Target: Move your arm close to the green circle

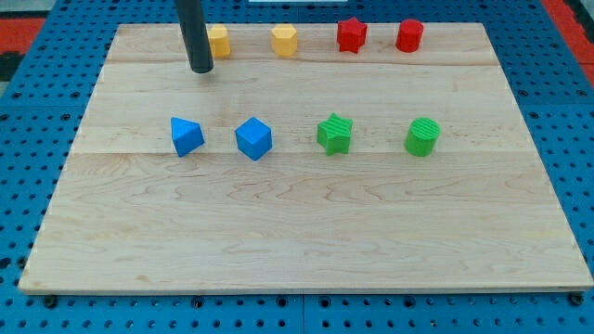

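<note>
A: Where does the arm stand with the job?

B: Barely begun, by the look of it. The rod's tip rests near the view's top left of the wooden board, just beside a yellow block and touching nothing that can be made out. There are no jaws to speak of, only the bare dark rod, and it pinches or carries nothing.

A: And the green circle?

B: The green circle sits toward the view's right in the middle row, well apart from the tip. Next to it on the view's left is a green star, then a blue cube and a blue triangular block.

A: So what is left?

B: Nearly the whole trip: the tip must cross toward the view's right and somewhat downward. A second yellow block, a red star and a red cylinder line the top edge, so the open strip between the rows seems the safest path, ending close to the circle without knocking it
</note>
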